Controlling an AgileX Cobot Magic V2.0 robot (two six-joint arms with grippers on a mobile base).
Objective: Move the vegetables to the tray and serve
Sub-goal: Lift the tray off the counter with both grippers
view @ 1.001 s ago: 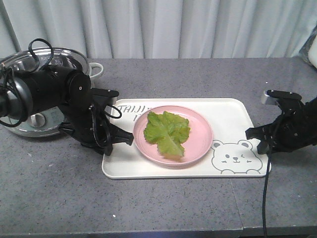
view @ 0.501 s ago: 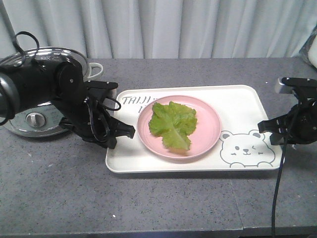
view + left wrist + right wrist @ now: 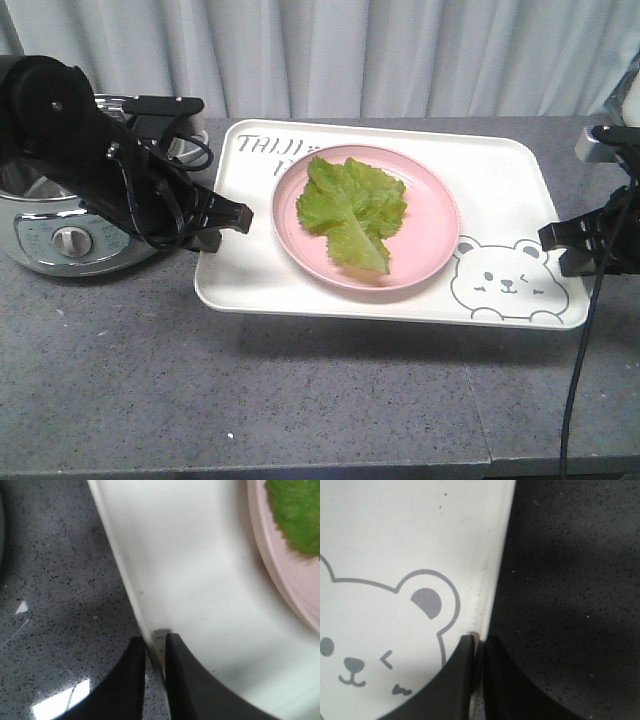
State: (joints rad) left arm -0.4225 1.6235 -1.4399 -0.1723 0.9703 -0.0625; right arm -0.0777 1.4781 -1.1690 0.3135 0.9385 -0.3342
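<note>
Front-facing camera shows a grey speckled counter (image 3: pixel 300 400) running back to a pale pleated curtain (image 3: pixel 400 60), with a steel pot (image 3: pixel 60 240) at its left end. My left gripper (image 3: pixel 232 216) is pinched almost closed on the left rim of the tray (image 3: pixel 500 170), a finger on each side of the edge. My right gripper (image 3: pixel 562 243) clamps the opposite rim the same way, just beside the printed bear (image 3: pixel 505 285). The tray seems to hang clear of the counter, judging by the broad shadow beneath it, though I cannot see the gap itself. A pink plate (image 3: pixel 432 235) sits near the middle of the tray. The lettuce leaf (image 3: pixel 350 205) lies flat on that plate, within its rim.
</note>
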